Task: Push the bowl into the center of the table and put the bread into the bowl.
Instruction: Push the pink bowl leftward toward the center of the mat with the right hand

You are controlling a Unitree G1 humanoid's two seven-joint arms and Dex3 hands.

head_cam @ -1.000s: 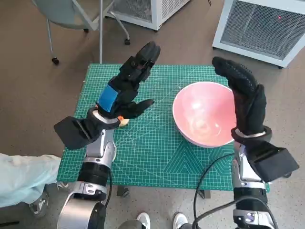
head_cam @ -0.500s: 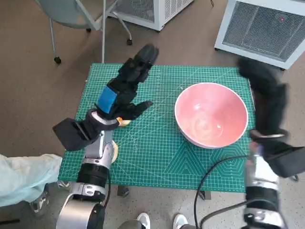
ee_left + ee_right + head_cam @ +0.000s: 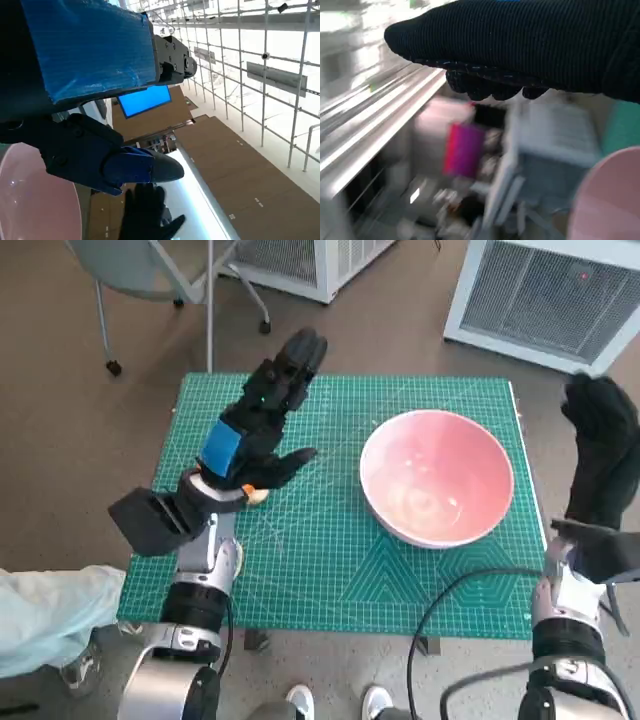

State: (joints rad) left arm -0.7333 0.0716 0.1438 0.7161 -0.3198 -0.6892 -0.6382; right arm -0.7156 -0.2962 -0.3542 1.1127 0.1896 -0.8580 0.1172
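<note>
The pink bowl [image 3: 437,476] stands upright on the right half of the green mat [image 3: 330,560]; its rim also shows in the left wrist view [image 3: 35,200] and the right wrist view [image 3: 612,200]. My left hand [image 3: 258,430] hangs raised over the mat's left half with its fingers stretched out, holding nothing. Just under its wrist peeks a small pale piece of bread [image 3: 257,496], mostly hidden. My right hand [image 3: 600,455] is raised beyond the table's right edge, apart from the bowl, fingers loosely extended and empty. The left wrist view also catches that glove [image 3: 147,215].
White slatted units stand on the floor behind the table at the back right [image 3: 545,295] and back middle [image 3: 300,260]. A chair [image 3: 150,270] is at the back left. A person's pale sleeve [image 3: 50,615] lies by the front left corner. A black cable [image 3: 450,610] loops over the front right.
My right hand has swung from beside the bowl's right rim out to the right, past the table's edge. The left hand and the bowl have stayed put.
</note>
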